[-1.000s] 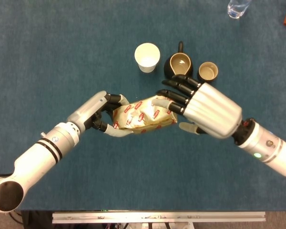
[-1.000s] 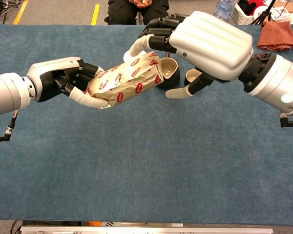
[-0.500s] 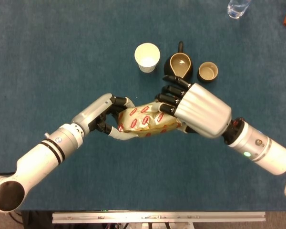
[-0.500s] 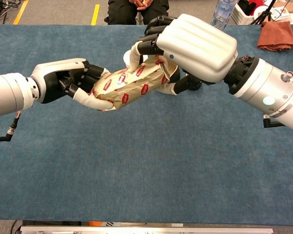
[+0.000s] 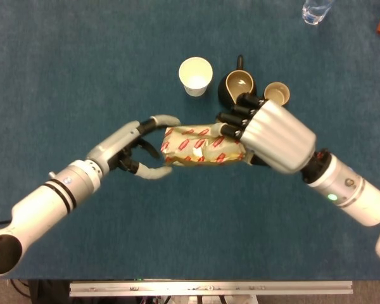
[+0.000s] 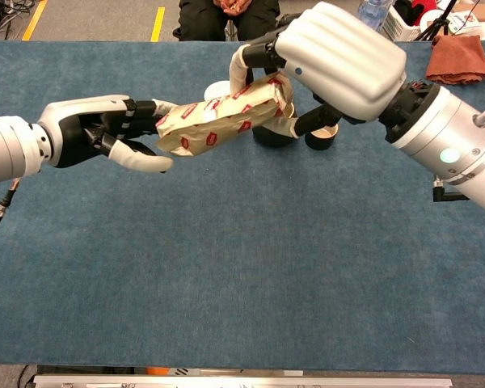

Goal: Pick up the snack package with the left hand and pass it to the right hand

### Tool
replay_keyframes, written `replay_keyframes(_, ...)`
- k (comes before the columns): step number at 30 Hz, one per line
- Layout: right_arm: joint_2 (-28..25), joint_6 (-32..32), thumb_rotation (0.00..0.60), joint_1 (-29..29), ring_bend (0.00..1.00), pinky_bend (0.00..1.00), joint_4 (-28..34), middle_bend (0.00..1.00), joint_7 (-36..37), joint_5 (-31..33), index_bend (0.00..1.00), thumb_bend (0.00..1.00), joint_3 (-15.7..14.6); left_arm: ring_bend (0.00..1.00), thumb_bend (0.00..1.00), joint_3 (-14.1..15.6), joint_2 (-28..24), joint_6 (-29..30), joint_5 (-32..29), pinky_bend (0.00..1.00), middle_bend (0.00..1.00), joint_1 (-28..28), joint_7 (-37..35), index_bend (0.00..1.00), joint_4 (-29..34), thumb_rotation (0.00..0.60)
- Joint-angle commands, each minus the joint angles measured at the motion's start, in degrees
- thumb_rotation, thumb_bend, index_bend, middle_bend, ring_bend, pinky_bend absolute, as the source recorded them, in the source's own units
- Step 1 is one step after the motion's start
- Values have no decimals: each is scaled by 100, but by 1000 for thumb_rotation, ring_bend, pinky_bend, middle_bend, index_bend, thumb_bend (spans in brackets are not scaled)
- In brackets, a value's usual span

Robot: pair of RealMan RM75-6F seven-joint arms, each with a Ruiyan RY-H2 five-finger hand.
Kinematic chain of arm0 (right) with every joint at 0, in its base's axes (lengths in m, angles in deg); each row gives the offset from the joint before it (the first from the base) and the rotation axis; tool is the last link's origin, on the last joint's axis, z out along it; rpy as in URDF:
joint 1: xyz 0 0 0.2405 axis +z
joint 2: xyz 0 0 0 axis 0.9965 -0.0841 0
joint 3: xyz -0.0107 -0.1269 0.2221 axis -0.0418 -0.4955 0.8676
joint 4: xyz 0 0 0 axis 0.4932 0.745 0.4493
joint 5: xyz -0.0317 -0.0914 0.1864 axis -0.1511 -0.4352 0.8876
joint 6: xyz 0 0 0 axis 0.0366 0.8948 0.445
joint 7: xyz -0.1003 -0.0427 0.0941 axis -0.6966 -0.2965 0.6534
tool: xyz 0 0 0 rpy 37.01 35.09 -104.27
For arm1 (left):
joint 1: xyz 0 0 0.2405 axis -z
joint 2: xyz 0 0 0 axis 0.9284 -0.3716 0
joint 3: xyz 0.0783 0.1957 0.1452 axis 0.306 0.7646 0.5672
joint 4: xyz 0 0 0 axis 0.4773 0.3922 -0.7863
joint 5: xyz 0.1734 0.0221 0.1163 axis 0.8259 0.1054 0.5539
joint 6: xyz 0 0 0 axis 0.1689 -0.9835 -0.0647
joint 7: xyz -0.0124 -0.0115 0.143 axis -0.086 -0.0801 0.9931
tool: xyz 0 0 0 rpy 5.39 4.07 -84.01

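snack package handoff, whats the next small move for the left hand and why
Probably draw the left hand back toward its own side. Its fingers look spread open at the end of the snack package, one possibly touching it, while the right hand wraps the other end and holds it clear of the table. The pass looks complete, so clearing away seems safest.

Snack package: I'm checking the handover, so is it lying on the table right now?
No: in the chest view the snack package is lifted above the table, gripped by the right hand.
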Motion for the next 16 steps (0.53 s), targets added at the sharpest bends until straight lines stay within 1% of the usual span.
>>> replay_keyframes(1,-160,-197,600,-93,556,421,-4,641,98,-14,702,452,-14,19,270,-6,-86,-17,63,288,94,-73,-86,85,-119,600)
replay_keyframes(4,-340,-414,600,-197,556,424,-3,641,201,-31,702,452,-24,18,270,47,-176,15,110,270,89,-113,-59,85,-264,600)
replay_keyframes(7,-519,-612,600,-291,556,430,1,641,302,-68,702,453,-37,17,270,118,-218,196,142,264,88,-182,25,85,-381,600)
replay_keyframes(10,-670,-731,600,-354,556,430,16,641,392,-89,702,453,-55,18,271,161,-272,338,112,262,88,-246,52,86,-432,600)
replay_keyframes(16,-806,-859,600,-415,556,430,54,641,463,-130,702,452,-78,17,270,209,-364,468,99,262,88,-317,85,88,-442,600)
